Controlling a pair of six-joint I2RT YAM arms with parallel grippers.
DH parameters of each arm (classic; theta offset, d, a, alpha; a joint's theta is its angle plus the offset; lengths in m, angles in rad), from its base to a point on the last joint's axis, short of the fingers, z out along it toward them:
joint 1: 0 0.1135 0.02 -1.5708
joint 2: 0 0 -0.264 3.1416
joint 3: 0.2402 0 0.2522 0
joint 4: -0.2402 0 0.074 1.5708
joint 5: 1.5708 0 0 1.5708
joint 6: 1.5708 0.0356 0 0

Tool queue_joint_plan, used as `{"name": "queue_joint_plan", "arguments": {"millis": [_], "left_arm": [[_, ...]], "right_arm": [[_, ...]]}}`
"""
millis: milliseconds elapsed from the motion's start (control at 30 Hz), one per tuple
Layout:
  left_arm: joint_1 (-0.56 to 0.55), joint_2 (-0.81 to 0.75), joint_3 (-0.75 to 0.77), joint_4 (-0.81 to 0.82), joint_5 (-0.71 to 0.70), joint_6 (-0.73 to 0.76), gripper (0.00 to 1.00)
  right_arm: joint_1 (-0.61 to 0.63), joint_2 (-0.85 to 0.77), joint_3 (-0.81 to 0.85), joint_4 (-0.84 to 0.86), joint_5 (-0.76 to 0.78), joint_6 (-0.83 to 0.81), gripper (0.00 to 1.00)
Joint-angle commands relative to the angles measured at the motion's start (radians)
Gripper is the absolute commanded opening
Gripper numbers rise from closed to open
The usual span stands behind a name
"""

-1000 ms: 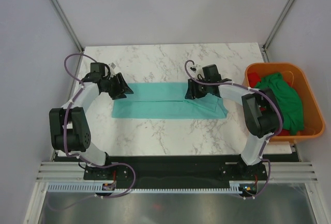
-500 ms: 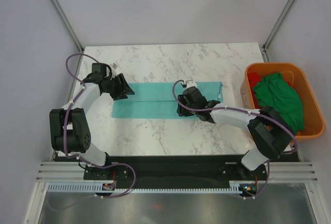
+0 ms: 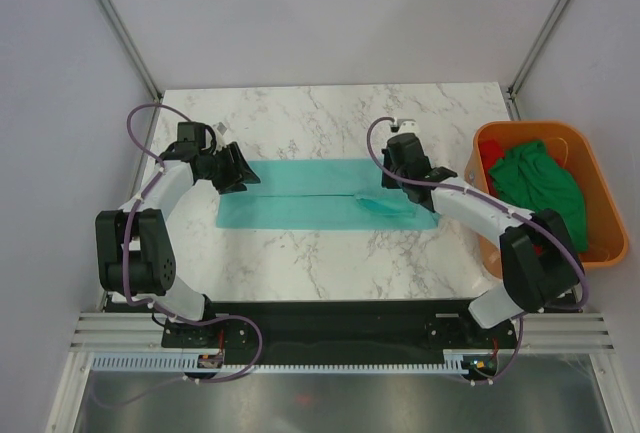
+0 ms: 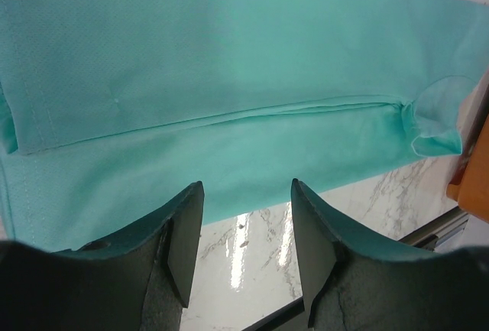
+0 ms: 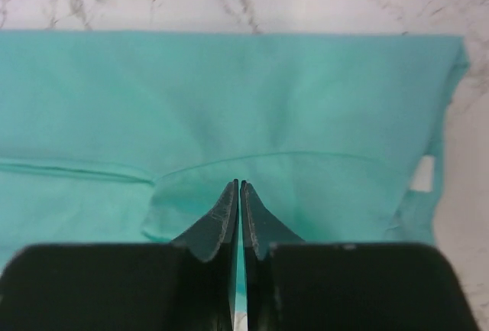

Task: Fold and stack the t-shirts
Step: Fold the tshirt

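A light teal t-shirt [image 3: 300, 198] lies folded into a long strip across the middle of the table. My left gripper [image 3: 243, 175] hovers open at the strip's left end. In the left wrist view the gripper [image 4: 246, 186] has nothing between its fingers, with the shirt [image 4: 229, 56] spread beyond them. My right gripper [image 3: 390, 185] is over the strip's right end. In the right wrist view it [image 5: 239, 184] is shut, its tips just above a loose fold of the teal cloth [image 5: 229, 86]. A dark green t-shirt [image 3: 545, 188] and a bit of a red one [image 3: 488, 156] lie in the tub.
An orange plastic tub [image 3: 530, 126] stands at the table's right edge, close to the right arm's elbow. Bare marble shows in front of and behind the teal strip. Metal frame posts rise at the back corners.
The right arm swung from the middle of the teal strip back to its right end, and its jaws closed. The left arm and its open jaws stayed put.
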Motion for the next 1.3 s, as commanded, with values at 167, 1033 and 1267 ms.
{"name": "queue_joint_plan", "arguments": {"millis": [167, 1033, 1267], "left_arm": [[-0.003, -0.030, 0.000, 0.012, -0.013, 0.019, 0.57], [-0.004, 0.125, 0.121, 0.012, -0.004, -0.045, 0.57], [-0.003, 0.220, 0.180, 0.014, -0.082, -0.071, 0.57]], "right_arm": [[-0.071, 0.101, 0.037, -0.018, -0.110, -0.029, 0.00], [0.035, 0.084, 0.012, 0.056, -0.222, 0.043, 0.00], [0.067, 0.194, 0.003, 0.128, -0.236, 0.060, 0.00]]}}
